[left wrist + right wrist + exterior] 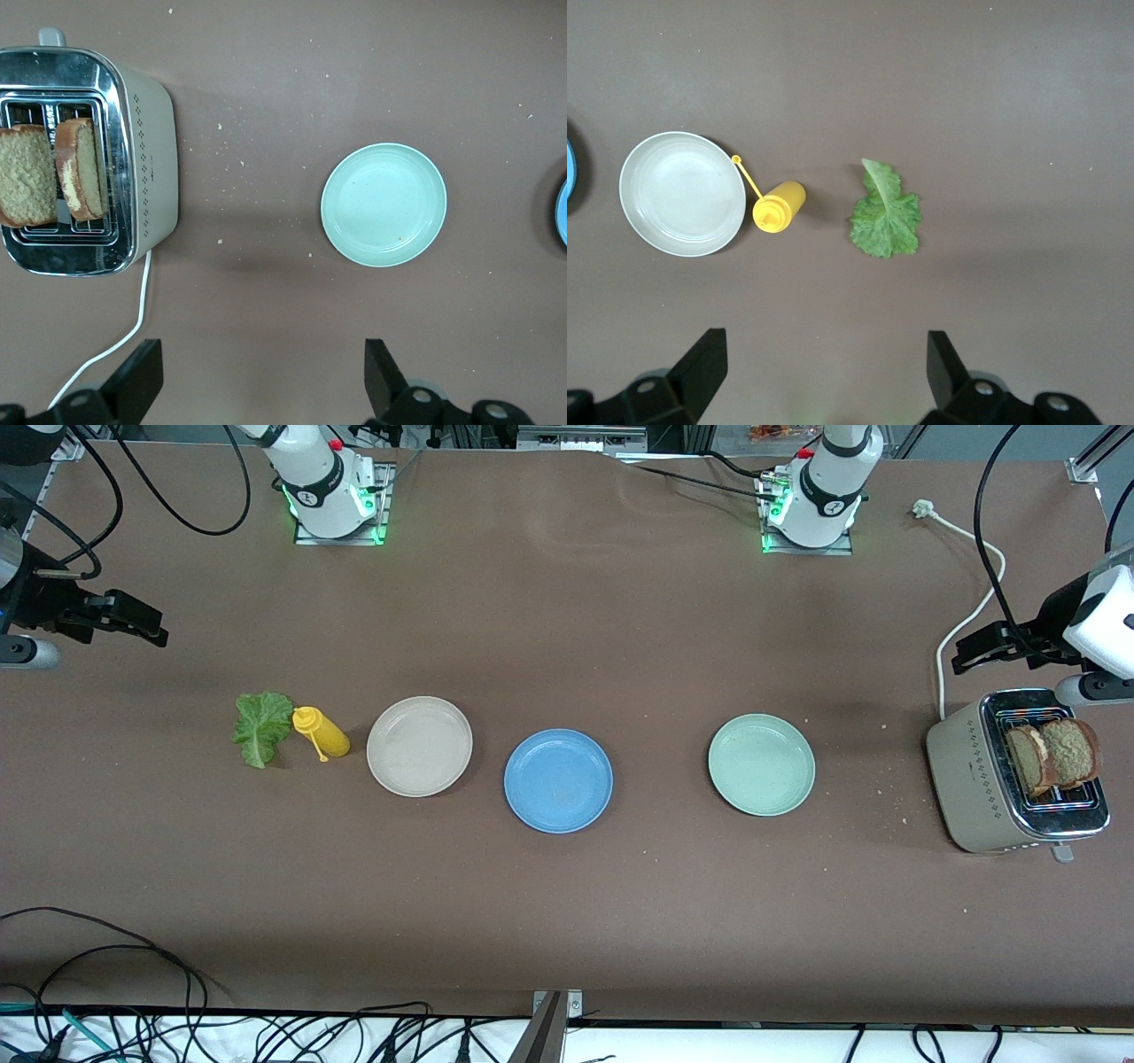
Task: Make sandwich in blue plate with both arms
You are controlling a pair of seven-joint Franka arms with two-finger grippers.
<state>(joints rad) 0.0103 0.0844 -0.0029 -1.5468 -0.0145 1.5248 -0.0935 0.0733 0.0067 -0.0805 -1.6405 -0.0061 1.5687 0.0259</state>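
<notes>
Front view: nothing assembled yet. Blue plate (558, 780) is bare at mid-table, between the beige plate (419, 746) and the pale green plate (761, 764). Both toast slices (1054, 755) stand in the toaster (974, 779) at the left arm's end of the table. Lettuce leaf (262, 727) lies flat at the right arm's end, just beside a tipped yellow squeeze bottle (322, 732). All steps are left, as judged here: bread to the plate, lettuce on it, second slice on top. Left gripper (974, 651) hangs over the table close to the toaster, well apart from the blue plate. Right gripper (133, 620) hangs over the table near that end's edge, lettuce not under it, blue plate well apart.

Left wrist view: left gripper (264, 376) has its jaws spread wide and holds nothing; bare table shows between the fingers. Toaster with the two slices (49, 173) sits off to one side of it, pale green plate (384, 204) ahead toward the other. Only a sliver of the blue plate (562, 212) shows at the frame edge.

Right wrist view: right gripper (827, 372) also stands wide open and empty. Lettuce leaf (885, 215) lies ahead of the fingers, slightly off centre. Bottle (778, 206) touches or nearly touches the beige plate (683, 194). A blue sliver of plate (570, 173) shows at the edge.
</notes>
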